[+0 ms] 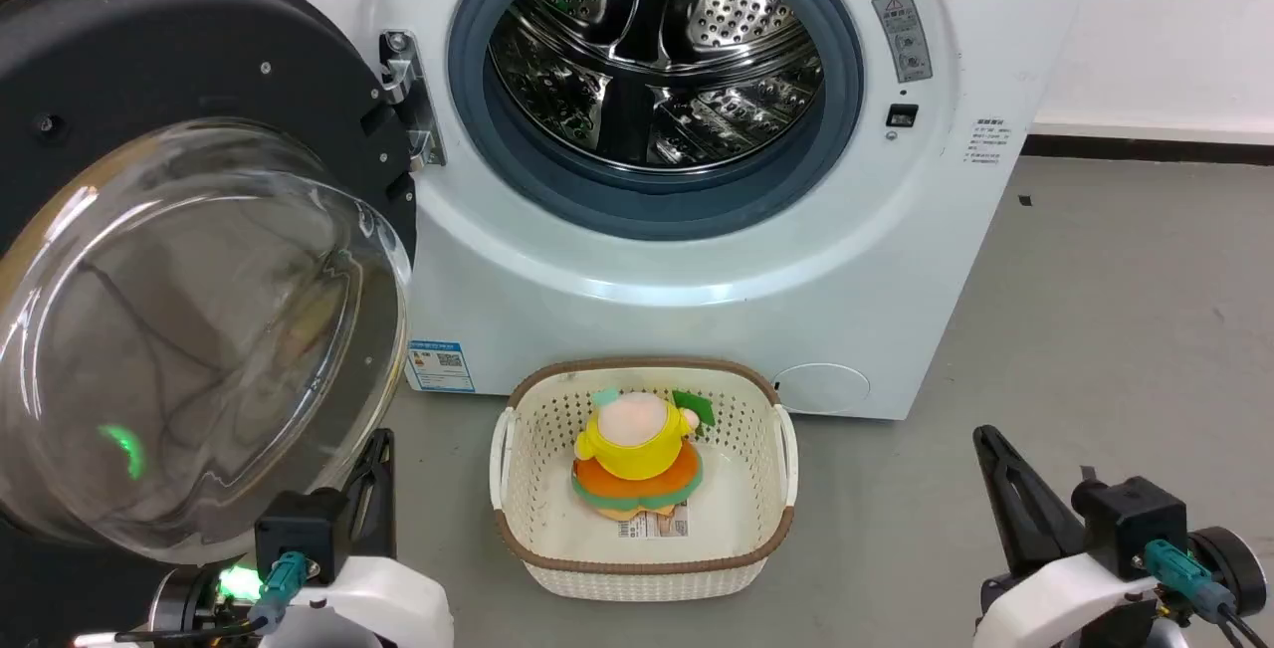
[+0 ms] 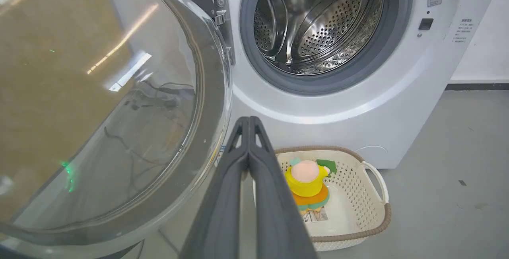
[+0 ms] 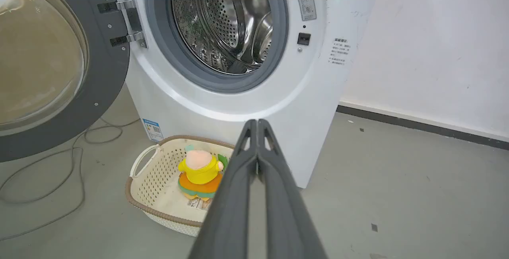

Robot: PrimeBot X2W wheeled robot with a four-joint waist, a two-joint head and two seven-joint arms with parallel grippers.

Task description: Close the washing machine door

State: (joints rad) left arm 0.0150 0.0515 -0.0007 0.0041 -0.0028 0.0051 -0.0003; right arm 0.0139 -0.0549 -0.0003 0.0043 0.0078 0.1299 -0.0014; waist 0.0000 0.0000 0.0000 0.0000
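Head view: the washing machine door [image 1: 149,51] stands swung wide open on its hinge at the left of the washing machine [image 1: 697,270].
The left gripper [image 2: 248,120] and right gripper [image 3: 257,123] both have their fingers pressed together, holding nothing. The left one is near the door's lower edge. A cream basket [image 1: 523,529] holding a plush toy [image 1: 637,444] sits before the washer.

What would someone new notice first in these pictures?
The washing machine door hangs wide open at the left, its clear glass bulging toward the camera, beside the washing machine and its shiny steel drum. On the floor in front, a cream basket holds a yellow plush toy.
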